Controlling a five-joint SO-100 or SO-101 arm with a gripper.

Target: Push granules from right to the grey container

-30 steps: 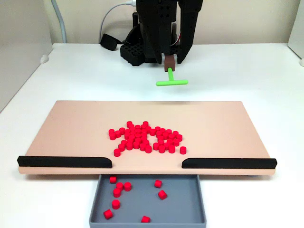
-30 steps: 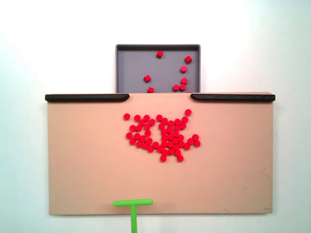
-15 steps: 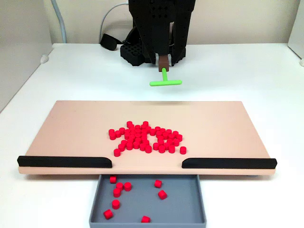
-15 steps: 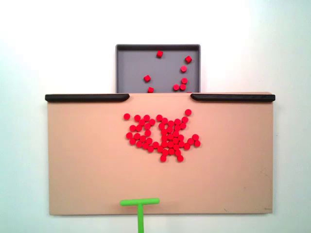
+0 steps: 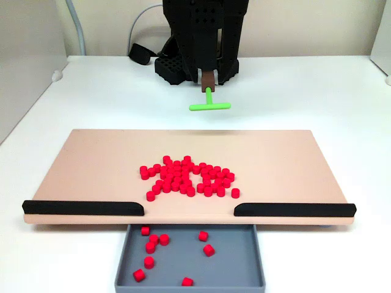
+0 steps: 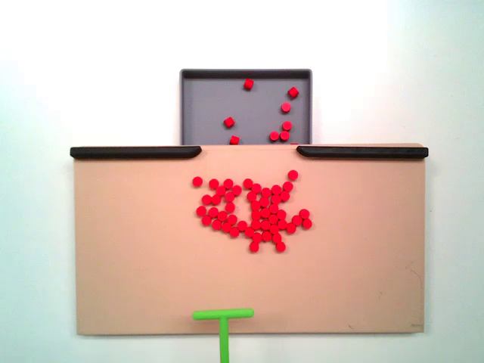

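Many red granules [image 5: 186,179] lie bunched near the middle of the beige board [image 5: 91,165]; in the top-down fixed view the same pile [image 6: 253,214] sits just below the gap between the black bars. Several more granules [image 5: 156,241] rest inside the grey container [image 5: 232,265], which the top-down view shows above the board's edge [image 6: 204,106]. My gripper [image 5: 208,76] hangs behind the board's far edge, shut on the brown end of a green T-shaped stick [image 5: 209,105]. The stick's crossbar [image 6: 222,314] hovers over the board's bottom edge, apart from the pile.
Two black bars [image 5: 82,207] [image 5: 294,209] line the board's near edge, leaving a gap over the grey container. The black arm base [image 5: 177,64] and a white cable [image 5: 143,18] stand behind. A grey panel [image 5: 27,67] rises at the left.
The gripper and green stick have shifted slightly left in the front view, which is right in the top-down view. The granules have not moved.
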